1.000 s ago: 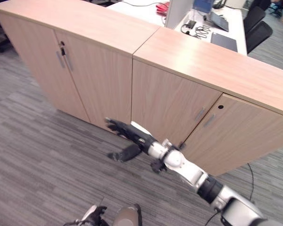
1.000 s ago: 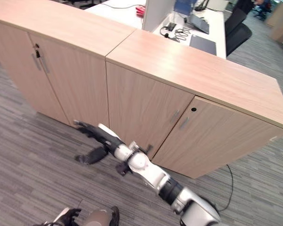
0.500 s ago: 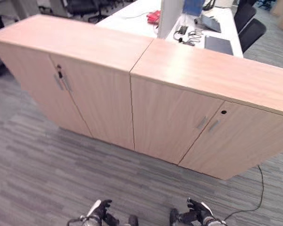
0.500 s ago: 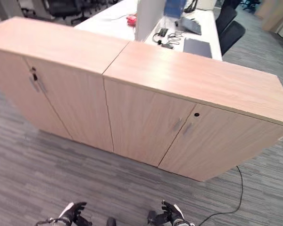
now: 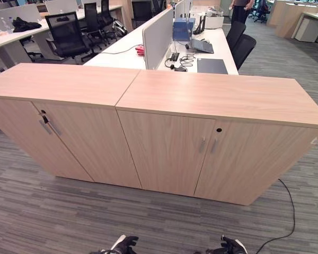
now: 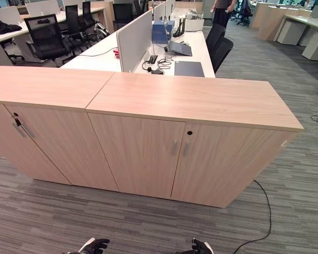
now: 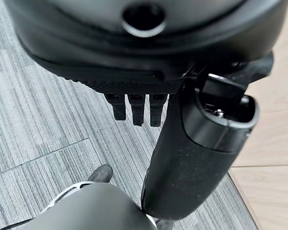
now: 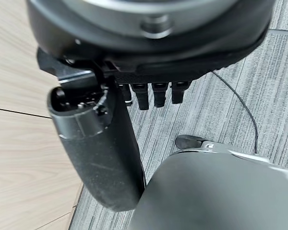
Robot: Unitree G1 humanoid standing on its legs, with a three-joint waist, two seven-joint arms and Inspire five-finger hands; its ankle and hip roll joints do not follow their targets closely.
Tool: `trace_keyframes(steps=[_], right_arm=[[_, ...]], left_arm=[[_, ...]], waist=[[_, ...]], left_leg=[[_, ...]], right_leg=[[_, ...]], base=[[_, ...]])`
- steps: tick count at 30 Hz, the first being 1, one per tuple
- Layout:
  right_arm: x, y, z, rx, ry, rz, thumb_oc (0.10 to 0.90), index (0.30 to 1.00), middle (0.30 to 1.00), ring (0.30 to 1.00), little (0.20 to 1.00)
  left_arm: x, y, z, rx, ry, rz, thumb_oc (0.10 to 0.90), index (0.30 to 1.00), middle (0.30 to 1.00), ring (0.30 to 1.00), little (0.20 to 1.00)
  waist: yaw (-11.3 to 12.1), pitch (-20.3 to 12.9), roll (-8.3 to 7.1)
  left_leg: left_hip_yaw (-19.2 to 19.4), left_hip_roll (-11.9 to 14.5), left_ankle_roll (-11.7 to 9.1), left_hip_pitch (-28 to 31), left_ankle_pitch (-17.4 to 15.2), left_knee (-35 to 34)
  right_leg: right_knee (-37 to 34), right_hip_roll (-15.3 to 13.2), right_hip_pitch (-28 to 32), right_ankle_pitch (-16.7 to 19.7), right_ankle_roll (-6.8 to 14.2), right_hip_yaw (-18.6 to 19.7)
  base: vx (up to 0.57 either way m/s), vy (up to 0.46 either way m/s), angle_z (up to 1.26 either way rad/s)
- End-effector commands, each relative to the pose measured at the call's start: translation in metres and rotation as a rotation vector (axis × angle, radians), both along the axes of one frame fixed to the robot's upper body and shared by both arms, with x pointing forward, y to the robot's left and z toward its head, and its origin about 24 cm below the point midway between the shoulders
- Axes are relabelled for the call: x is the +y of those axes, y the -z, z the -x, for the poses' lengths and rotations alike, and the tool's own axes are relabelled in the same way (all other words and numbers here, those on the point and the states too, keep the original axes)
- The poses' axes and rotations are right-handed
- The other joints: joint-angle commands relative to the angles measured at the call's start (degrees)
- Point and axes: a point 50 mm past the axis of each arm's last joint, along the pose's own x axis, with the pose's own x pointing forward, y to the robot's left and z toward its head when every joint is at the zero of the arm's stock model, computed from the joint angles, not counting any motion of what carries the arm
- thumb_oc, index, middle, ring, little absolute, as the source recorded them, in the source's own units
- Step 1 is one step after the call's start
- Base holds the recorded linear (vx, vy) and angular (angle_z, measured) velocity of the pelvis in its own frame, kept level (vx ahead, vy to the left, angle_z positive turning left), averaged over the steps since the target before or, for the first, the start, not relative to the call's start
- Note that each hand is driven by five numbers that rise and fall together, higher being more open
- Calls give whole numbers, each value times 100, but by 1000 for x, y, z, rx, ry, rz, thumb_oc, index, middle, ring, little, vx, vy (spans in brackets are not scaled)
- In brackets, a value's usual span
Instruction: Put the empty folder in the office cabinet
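Boxy wood-grain office cabinet point(image 5: 201, 137) doors closed; left hand point(image 7: 134, 106), right hand point(image 8: 153, 93) relaxed, empty

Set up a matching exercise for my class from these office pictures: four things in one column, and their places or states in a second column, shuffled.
Things:
1. cabinet doors
2. dark laptop
3. black office chair
4. left hand

Places or states:
A. flat on the white desk behind the cabinet
B. low at the view's bottom edge, above the carpet
C. closed
D. at the far left desk

Pairs: 1-C, 2-A, 3-D, 4-B
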Motion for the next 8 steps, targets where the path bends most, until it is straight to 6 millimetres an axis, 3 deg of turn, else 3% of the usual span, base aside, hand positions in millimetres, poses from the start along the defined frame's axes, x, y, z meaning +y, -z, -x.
trace_keyframes(steps=[1, 8], right_arm=[[-14, -2, -4, 29, -45, 64, 800, 900, 900, 900, 900], [-15, -2, -3, 34, -40, 60, 800, 900, 900, 900, 900]], left_arm=[[-7, -5, -22, -59, 34, 11, 800, 900, 900, 900, 900], [-14, -5, -25, -65, 38, 38, 800, 900, 900, 900, 900]], waist=[[-96, 274, 118], [-146, 269, 131]], left_leg=[[-325, 139, -138, 67, -420, -6], [-237, 197, -153, 147, -424, -6]], right_leg=[[112, -376, 180, -471, 534, -57], [109, -340, 210, -497, 513, -53]], base=[[50, -41, -4], [27, -32, -8]])
